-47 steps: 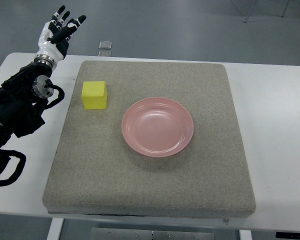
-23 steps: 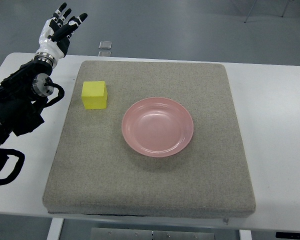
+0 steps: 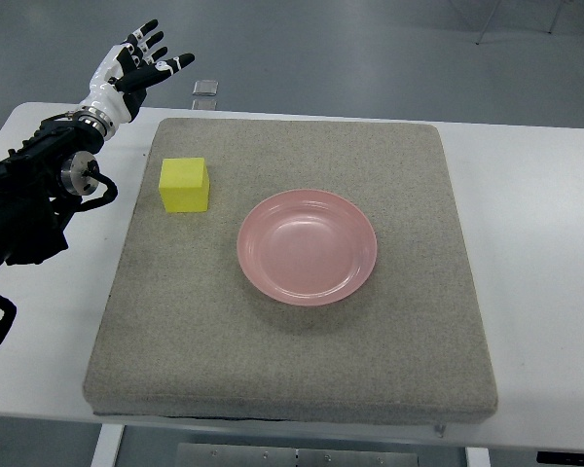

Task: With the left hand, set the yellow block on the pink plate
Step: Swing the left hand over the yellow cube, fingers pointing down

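A yellow block [image 3: 184,185] sits on the grey mat [image 3: 292,341] near its far left corner. A pink plate [image 3: 307,246] lies empty at the mat's middle, to the right of the block. My left hand [image 3: 141,64] is raised beyond the table's far left edge, fingers spread and holding nothing. It is behind and to the left of the block, well apart from it. My left arm comes in from the left edge. My right arm does not show.
The mat lies on a white table [image 3: 545,224]. A small clear object [image 3: 205,89] sits at the table's far edge, right of my left hand. Grey floor lies beyond the table.
My left hand has moved to the right and slightly toward the mat, still spread. The block and plate have not moved.
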### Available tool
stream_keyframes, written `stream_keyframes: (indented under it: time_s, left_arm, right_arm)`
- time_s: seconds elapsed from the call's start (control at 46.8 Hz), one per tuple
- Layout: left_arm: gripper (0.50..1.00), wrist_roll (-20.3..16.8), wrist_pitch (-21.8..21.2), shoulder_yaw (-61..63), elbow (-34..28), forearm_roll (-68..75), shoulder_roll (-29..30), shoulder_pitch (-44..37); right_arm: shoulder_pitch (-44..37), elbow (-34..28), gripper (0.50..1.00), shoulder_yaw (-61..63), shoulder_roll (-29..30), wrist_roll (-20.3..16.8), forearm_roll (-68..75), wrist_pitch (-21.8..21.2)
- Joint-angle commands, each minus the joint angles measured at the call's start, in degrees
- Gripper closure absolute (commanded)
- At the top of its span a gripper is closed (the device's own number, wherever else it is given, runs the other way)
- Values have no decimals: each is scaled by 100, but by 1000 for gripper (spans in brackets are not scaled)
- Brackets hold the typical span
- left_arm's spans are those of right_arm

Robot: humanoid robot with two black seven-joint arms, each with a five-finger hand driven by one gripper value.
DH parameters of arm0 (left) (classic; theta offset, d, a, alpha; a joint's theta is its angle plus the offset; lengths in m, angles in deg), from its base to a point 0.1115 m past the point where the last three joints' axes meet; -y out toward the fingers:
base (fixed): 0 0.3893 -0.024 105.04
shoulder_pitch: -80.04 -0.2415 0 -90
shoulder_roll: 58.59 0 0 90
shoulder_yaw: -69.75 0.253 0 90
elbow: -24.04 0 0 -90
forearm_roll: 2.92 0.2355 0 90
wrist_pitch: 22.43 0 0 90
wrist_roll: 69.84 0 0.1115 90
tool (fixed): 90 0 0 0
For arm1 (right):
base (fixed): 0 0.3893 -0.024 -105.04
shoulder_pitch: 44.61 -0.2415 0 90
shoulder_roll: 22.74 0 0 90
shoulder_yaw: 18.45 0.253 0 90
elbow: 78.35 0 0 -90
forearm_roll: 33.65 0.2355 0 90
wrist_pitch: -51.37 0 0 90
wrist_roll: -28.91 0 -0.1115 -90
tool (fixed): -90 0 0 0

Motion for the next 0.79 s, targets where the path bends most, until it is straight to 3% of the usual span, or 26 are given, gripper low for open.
stream_keyframes:
  time_s: [0.0, 0.32, 0.619, 0.768]
  left_arm:
    - [508, 8, -9, 20, 130, 8, 116, 53]
    - [508, 122, 0, 1644, 999, 26, 951, 800]
    - [508, 122, 105, 3139, 1264, 561, 1084, 1231]
    - [508, 113, 500, 3806, 1220, 860, 1092, 1459]
  right_arm:
    - [0, 0, 576, 0, 0, -1, 0, -5]
    - [0, 0, 576, 0, 0, -1, 0, -5]
    - [0, 0, 576, 0, 0, -1, 0, 4]
    - [0, 0, 576, 0, 0, -1, 0, -5]
